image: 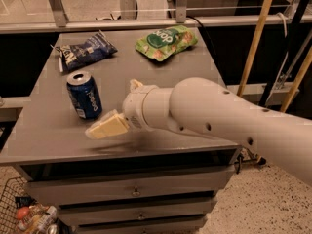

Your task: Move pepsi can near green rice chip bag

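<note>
pepsi can [84, 95]: stands up tall on the table [195, 82], left side | gripper [114, 108]: open, holds nothing, just right of the can and a bit nearer | next: go left to the can | green rice chip bag [165, 42]: far, right | basket [12, 199] on the floor: small things inside

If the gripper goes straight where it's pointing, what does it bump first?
Probably the pepsi can. The gripper points left and slightly down, seemingly toward the pepsi can, though depth is unclear.
</note>
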Controlling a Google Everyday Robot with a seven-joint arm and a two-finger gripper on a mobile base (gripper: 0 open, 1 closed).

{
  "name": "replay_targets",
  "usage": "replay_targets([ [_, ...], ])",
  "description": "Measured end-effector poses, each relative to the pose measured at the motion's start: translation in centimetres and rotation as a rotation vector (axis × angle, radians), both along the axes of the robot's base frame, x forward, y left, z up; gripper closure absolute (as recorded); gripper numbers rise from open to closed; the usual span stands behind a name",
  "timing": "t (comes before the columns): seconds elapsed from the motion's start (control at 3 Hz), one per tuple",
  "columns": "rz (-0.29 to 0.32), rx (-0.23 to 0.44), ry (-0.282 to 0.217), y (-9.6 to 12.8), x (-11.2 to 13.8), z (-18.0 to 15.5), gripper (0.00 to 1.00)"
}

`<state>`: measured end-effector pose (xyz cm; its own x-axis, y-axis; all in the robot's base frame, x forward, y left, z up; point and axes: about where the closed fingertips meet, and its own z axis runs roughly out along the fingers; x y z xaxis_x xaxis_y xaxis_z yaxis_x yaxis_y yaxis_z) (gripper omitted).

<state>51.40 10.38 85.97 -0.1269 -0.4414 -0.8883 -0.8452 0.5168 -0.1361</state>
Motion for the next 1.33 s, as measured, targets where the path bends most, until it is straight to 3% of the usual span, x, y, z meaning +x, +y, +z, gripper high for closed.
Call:
replay_targets([
  [0.33, 0.01, 0.047, -0.013, 2.1, 0.5, 0.3, 0.0],
  [1.0, 0.071, 0.13, 0.01, 5.8, 1.4, -0.6, 0.0],
  [1.33, 0.087, 0.167, 0.016, 6.7, 2.0, -1.4, 0.18],
])
